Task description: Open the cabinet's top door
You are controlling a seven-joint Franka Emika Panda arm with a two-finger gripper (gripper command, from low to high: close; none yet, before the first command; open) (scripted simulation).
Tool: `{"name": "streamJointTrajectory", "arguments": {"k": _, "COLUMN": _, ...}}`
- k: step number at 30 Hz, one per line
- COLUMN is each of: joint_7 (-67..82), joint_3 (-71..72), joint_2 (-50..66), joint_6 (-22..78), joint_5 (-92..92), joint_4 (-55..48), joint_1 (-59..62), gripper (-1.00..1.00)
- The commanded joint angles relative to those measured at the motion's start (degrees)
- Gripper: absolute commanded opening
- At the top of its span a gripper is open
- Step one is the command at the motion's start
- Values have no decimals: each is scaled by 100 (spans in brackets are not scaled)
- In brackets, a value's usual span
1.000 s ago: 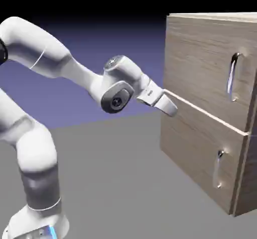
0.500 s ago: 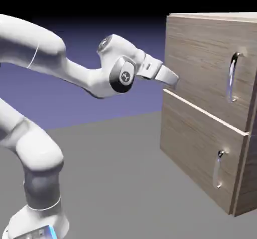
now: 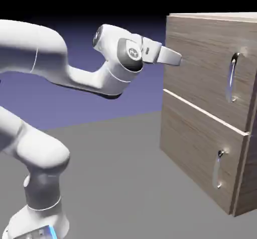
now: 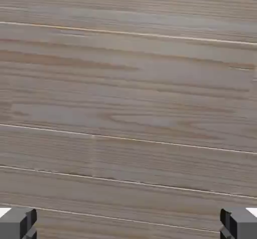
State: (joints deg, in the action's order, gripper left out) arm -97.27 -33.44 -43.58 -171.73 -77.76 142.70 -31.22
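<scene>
The cabinet (image 3: 201,133) is a light-brown wood-grain box at the exterior view's right. Its top door (image 3: 201,57) is the larger upper panel, and it looks shut. A long curved silver handle (image 3: 232,77) stands upright near the door's right side. My gripper (image 3: 175,59) points at the door's left part, close to the wood and well left of the handle. In the hand view wood grain (image 4: 128,107) fills the picture. My gripper (image 4: 128,225) is open, its two grey fingertips (image 4: 17,222) far apart at the bottom corners with nothing between them.
Below the top door sits a shorter lower panel (image 3: 196,153) with a small silver handle (image 3: 219,169), divided from it by a pale seam (image 3: 201,110). The grey table (image 3: 125,183) spreads between the robot's base and the cabinet.
The hand has risen from the seam between the two panels to the upper panel's height and levelled out. The jaws opened wider early in that time.
</scene>
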Motion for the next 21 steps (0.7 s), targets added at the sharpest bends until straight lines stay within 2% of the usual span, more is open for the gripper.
{"name": "streamJointTrajectory", "arguments": {"k": 1, "joint_7": -176, "joint_3": -107, "joint_2": -35, "joint_6": 7, "joint_5": -250, "joint_4": -59, "joint_1": -98, "gripper": 0}}
{"name": "streamJointTrajectory", "arguments": {"k": 21, "joint_7": -3689, "joint_3": -2250, "joint_2": -735, "joint_6": 153, "joint_5": -5233, "joint_4": -1232, "joint_1": -2055, "gripper": 0}}
